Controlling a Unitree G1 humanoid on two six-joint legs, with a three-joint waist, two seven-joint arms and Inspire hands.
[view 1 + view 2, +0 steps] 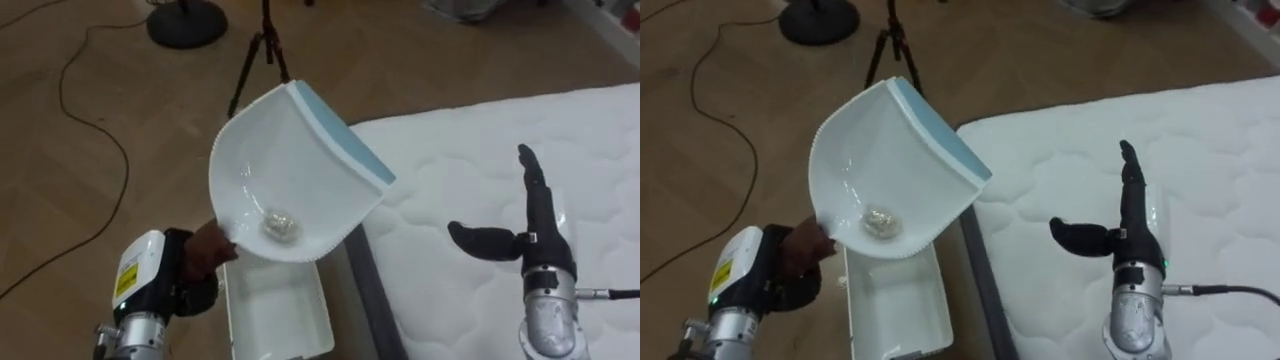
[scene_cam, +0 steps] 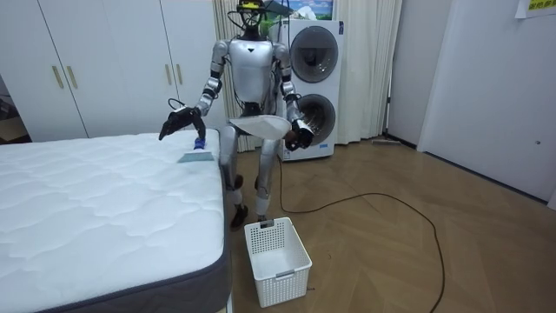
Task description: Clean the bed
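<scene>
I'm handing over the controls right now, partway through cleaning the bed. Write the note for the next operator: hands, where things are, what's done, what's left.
Left hand: shut on the white dustpan, which it holds tilted above the white basket on the floor beside the bed.
Right hand: open, holding nothing, above the mattress near its corner.
Done: a crumpled wad sits in the dustpan, off the bed.
Left: tip the wad into the basket. A small blue-and-white item lies on the mattress edge below the right hand; I cannot tell what it is, and it probably needs clearing too.
</scene>
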